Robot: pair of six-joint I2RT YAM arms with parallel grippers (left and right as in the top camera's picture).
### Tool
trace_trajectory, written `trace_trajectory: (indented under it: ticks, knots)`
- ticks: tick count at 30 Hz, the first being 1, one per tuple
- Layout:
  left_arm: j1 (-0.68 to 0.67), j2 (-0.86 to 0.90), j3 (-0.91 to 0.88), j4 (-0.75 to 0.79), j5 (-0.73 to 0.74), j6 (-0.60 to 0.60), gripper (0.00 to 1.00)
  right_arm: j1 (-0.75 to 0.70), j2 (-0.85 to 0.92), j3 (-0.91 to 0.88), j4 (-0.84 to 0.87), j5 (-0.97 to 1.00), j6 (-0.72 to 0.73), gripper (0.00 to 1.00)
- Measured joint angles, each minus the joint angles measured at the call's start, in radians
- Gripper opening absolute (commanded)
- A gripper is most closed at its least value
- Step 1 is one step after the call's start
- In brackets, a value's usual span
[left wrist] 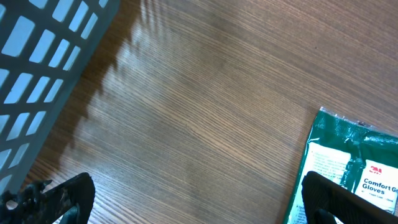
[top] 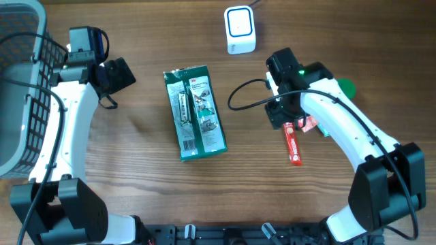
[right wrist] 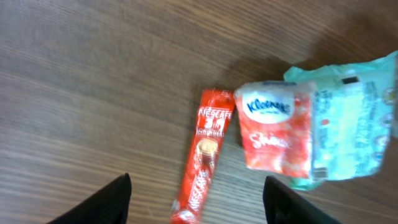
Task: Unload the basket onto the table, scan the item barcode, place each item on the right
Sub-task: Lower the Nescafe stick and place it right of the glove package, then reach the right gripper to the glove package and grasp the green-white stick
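The white scanner [top: 240,29] stands at the far edge of the table [top: 136,170], and everything else is laid out on the robot's side of it, within reach of either arm. The right gripper [right wrist: 198,198] hangs nearer the robot than the scanner and a little to the scanner's right. Its fingers are parted with nothing pinched between them. Directly below lies the red Nescafé stick [right wrist: 202,158], flat on the wood, with a Kleenex pack [right wrist: 273,134] just beside it and a pale green pouch [right wrist: 354,124] touching that pack on the side away from the scanner's line. The stick is probably the item in play, since the spread fingers straddle it (though the frames alone cannot settle which product is meant). It rests well short of the scanner, so its barcode cannot be read from there.

The green glove package [top: 195,112] lies face up, nearer the robot than the scanner and to the scanner's left. The left gripper [top: 121,75] hovers farther left still, fingers fully released and empty, next to the grey basket [top: 20,102], seemingly parked clear of the scanner's front.
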Motion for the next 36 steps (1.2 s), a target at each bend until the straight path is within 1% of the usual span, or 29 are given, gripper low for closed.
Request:
trace_trajectory:
  ticks: [1,2,5,8,10,12,15,17,19,20,21,22,24,27,30,32,36]
  knots:
    - [0.0,0.0,0.0,-0.001,0.0,0.0,1.0,0.0,0.0,-0.013,0.084,-0.034,0.055,0.59]
    - [0.0,0.0,0.0,0.0,0.0,0.0,1.0,0.0,0.001,-0.022,0.156,-0.076,0.114,0.58]
    - [0.0,0.0,0.0,0.0,0.0,0.0,1.0,0.02,0.003,-0.04,0.315,-0.185,0.256,0.58]
    - [0.0,0.0,0.0,-0.001,0.0,0.0,1.0,0.109,0.003,-0.04,0.427,-0.217,0.351,0.48]
    - [0.0,0.0,0.0,-0.001,0.0,0.0,1.0,0.165,0.005,-0.018,0.413,-0.225,0.384,0.47]
    - [0.0,0.0,0.0,-0.001,0.0,0.0,1.0,0.191,0.009,0.052,0.364,-0.246,0.42,0.47]
    - [0.0,0.0,0.0,-0.001,0.0,0.0,1.0,0.188,0.016,0.237,0.257,-0.264,0.446,0.46]
    - [0.0,0.0,0.0,-0.001,0.0,0.0,1.0,0.188,0.017,0.361,0.179,-0.271,0.455,0.43]
    - [0.0,0.0,0.0,-0.001,0.0,0.0,1.0,0.189,0.021,0.429,0.154,-0.273,0.46,0.43]
    - [0.0,0.0,0.0,-0.001,0.0,0.0,1.0,0.193,0.036,0.465,0.151,-0.273,0.46,0.56]
    - [0.0,0.0,0.0,-0.001,0.0,0.0,1.0,0.198,0.06,0.484,0.15,-0.273,0.461,0.96]
    - [0.0,0.0,0.0,-0.002,0.0,0.0,1.0,0.204,0.086,0.496,0.149,-0.272,0.462,0.99]
    - [0.0,0.0,0.0,-0.001,0.0,0.0,1.0,0.229,0.16,0.504,0.169,-0.263,0.467,0.99]
    - [0.0,0.0,0.0,-0.001,0.0,0.0,1.0,0.292,0.267,0.504,0.227,-0.2,0.467,1.0]
    - [0.0,0.0,0.0,-0.002,0.0,0.0,1.0,0.375,0.358,0.503,0.348,-0.135,0.444,1.0]
    - [0.0,0.0,0.0,-0.001,0.0,0.0,1.0,0.423,0.397,0.504,0.412,-0.114,0.431,0.86]
    - [0.0,0.0,0.0,-0.001,0.0,0.0,1.0,0.437,0.441,0.503,0.455,-0.1,0.448,0.75]
